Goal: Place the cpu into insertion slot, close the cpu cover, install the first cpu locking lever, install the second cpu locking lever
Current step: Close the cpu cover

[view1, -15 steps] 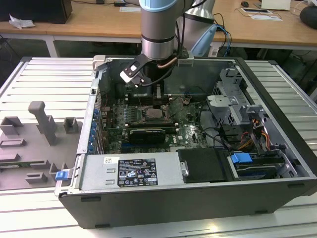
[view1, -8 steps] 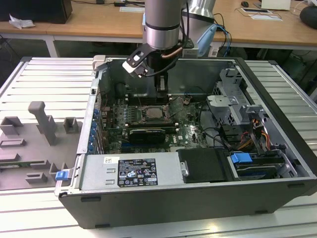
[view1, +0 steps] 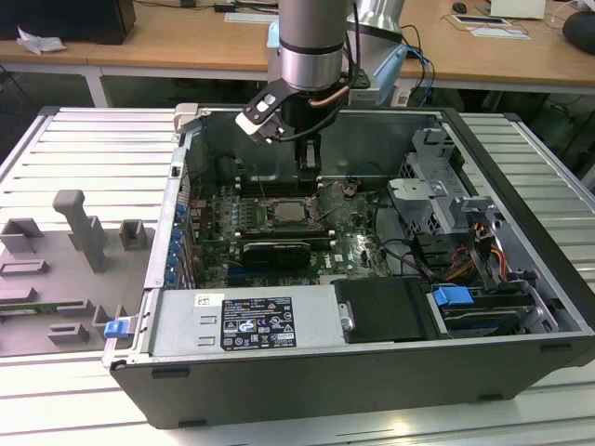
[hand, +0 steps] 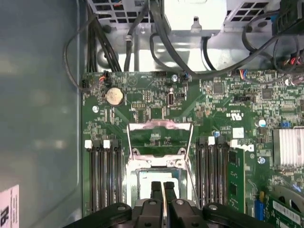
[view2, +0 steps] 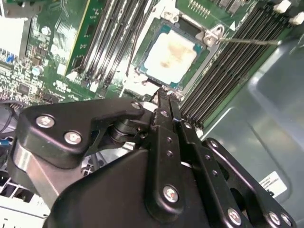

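Note:
The cpu (view2: 171,53), a flat square chip with a dull silvery-beige top, lies in the socket on the green motherboard (view1: 358,246). The cpu cover (hand: 159,126), a thin silver frame with an open centre, stands swung back from the socket on its hinge. A thin wire locking lever (view2: 247,40) stands free beside the socket. My gripper (view2: 166,97) (hand: 162,186) hangs just above the socket's edge, shut, with nothing between its fingers. In the exterior view the gripper (view1: 310,167) is inside the open computer case, above the cpu (view1: 296,212).
Black memory slots (hand: 102,173) flank the socket on both sides. Black cables (hand: 156,38) run across the board's far end. A long black card (view1: 276,251) lies beside the socket. The case walls (view1: 177,204) and the drive cage (view1: 437,186) hem in the board.

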